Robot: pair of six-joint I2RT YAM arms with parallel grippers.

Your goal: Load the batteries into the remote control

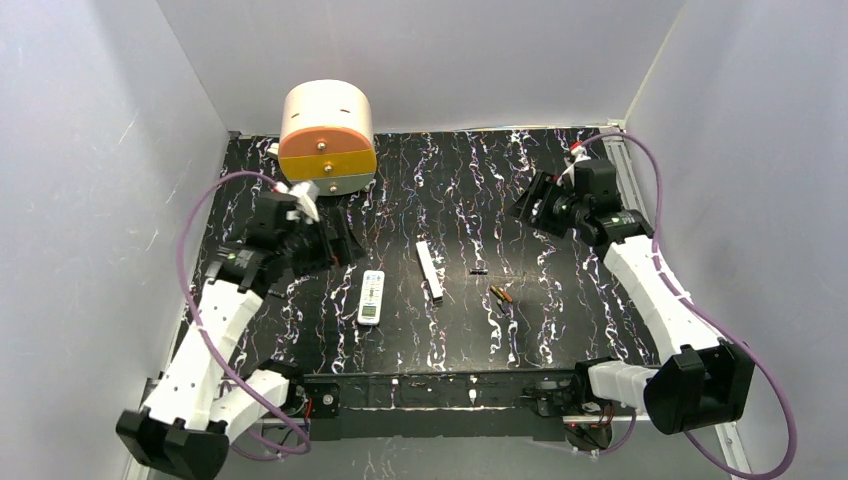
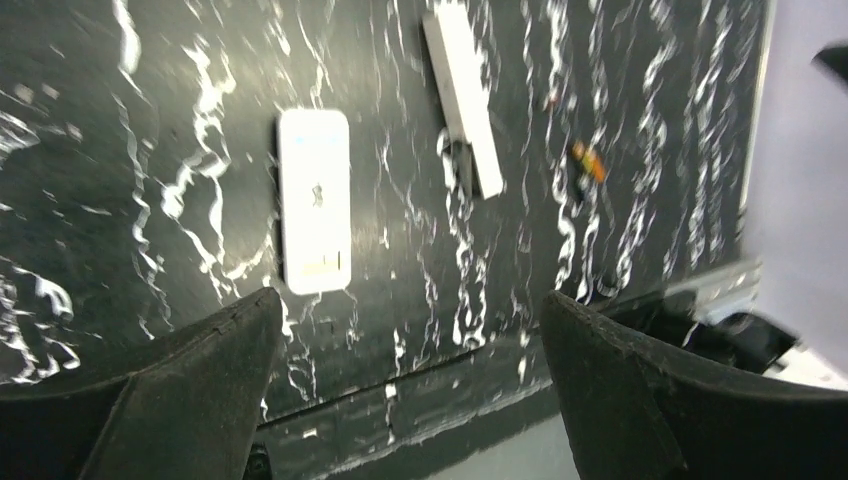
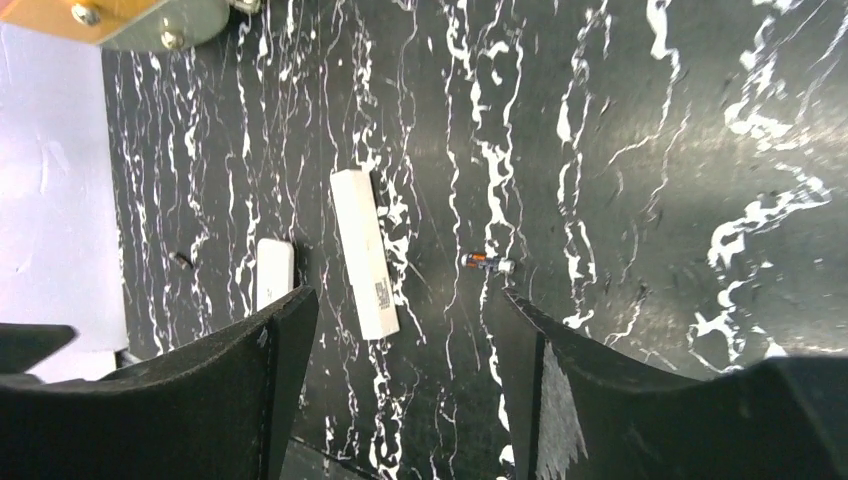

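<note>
The white remote control (image 1: 371,297) lies face up on the black marbled table, left of centre; it also shows in the left wrist view (image 2: 314,200) and, partly behind a finger, in the right wrist view (image 3: 274,272). Two copper-orange batteries (image 1: 501,294) lie together to its right, with one battery (image 3: 488,263) sharp in the right wrist view and a blurred orange one (image 2: 588,160) in the left. My left gripper (image 1: 338,240) (image 2: 410,300) hangs open and empty, back and left of the remote. My right gripper (image 1: 530,203) (image 3: 408,295) is open and empty at the back right.
A longer plain white bar (image 1: 430,270) (image 2: 465,95) (image 3: 365,252) lies between remote and batteries. A small black bit (image 1: 478,271) sits near it. A cream and orange cabinet with drawers stands at the back left. Grey walls enclose the table on three sides.
</note>
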